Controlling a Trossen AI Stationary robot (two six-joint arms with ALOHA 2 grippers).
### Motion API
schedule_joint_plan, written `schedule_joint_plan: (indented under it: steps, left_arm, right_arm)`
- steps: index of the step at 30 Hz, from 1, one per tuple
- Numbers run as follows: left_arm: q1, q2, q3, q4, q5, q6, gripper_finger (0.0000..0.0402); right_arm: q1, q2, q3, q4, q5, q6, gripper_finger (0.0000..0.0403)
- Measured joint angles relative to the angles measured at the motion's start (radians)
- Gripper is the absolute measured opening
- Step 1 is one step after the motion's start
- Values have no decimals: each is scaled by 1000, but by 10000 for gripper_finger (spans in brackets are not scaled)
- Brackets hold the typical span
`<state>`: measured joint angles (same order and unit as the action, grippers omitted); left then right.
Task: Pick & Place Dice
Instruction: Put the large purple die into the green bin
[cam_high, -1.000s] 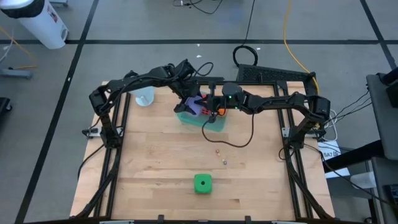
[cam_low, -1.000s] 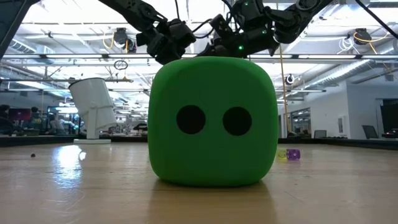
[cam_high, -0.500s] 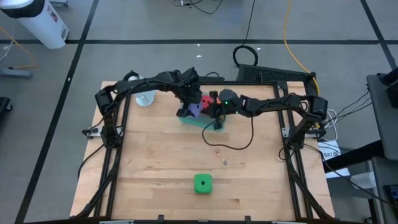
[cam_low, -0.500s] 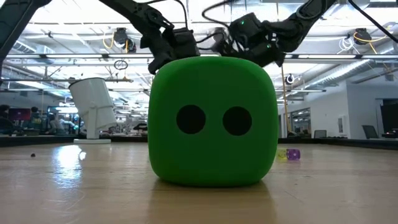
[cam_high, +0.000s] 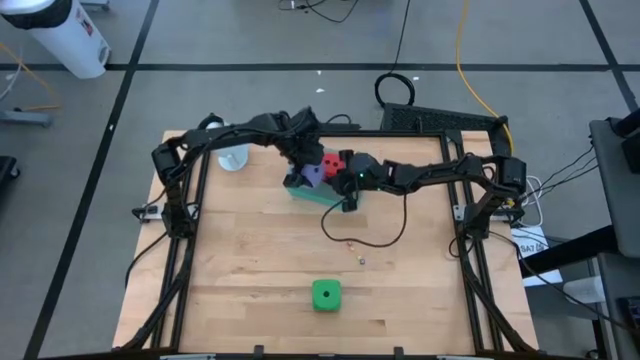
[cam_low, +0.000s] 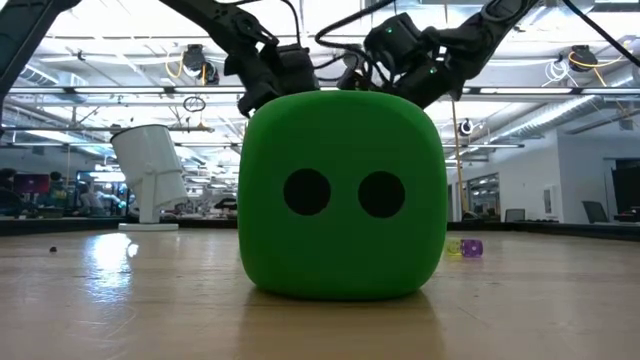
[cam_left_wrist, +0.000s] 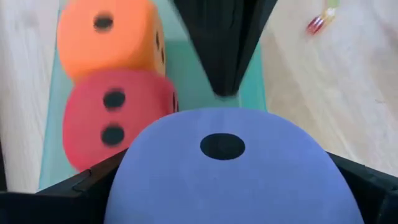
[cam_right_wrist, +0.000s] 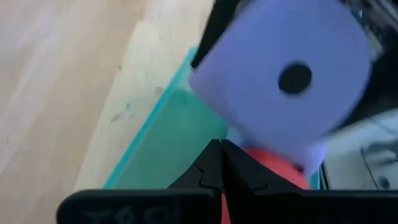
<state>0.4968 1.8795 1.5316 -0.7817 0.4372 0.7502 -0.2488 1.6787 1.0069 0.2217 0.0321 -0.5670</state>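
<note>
A purple die (cam_left_wrist: 227, 171) sits between the fingers of my left gripper (cam_high: 305, 168) over the flat teal tray (cam_high: 322, 195) at the table's far middle. A red die (cam_left_wrist: 118, 124) and an orange die (cam_left_wrist: 109, 40) rest side by side on the tray. My right gripper (cam_right_wrist: 221, 149) is shut on nothing, its tips just beyond the purple die over the tray (cam_right_wrist: 165, 146). A green die (cam_high: 326, 294) rests on its bottom face on the wood near the front edge; it fills the low view (cam_low: 340, 195). My left gripper pinches the purple die between its two fingers, one on each of two opposite sides (cam_left_wrist: 124, 180) (cam_left_wrist: 333, 177). The fingers slant down from the far left. The die (cam_right_wrist: 286, 74) hangs tilted over the tray; whether its underside touches anything I cannot tell.
A pale cup (cam_high: 232, 156) stands at the far left of the table. Tiny dice (cam_high: 350, 243) lie on the wood between the tray and the green die. A dark cable (cam_high: 375, 230) droops from my right arm onto the table. Bare wood lies left and right of the green die.
My left gripper has sunk a little and tipped farther down with the purple die. The red die, partly hidden a second ago, now shows beside the purple one. My right gripper has turned slightly over the tray, still shut.
</note>
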Motion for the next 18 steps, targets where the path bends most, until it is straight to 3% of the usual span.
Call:
schedule_joint_plan:
  steps: [4,14,18]
  left_arm:
    - [0,1,-1,-9,-38,-79,397]
    - [0,1,-2,33,104,-231,399]
    - [0,1,-2,31,68,-250,399]
  right_arm:
    - [14,0,0,-34,20,28,0]
    - [15,0,1,-53,20,82,0]
    - [15,-1,2,-83,24,87,0]
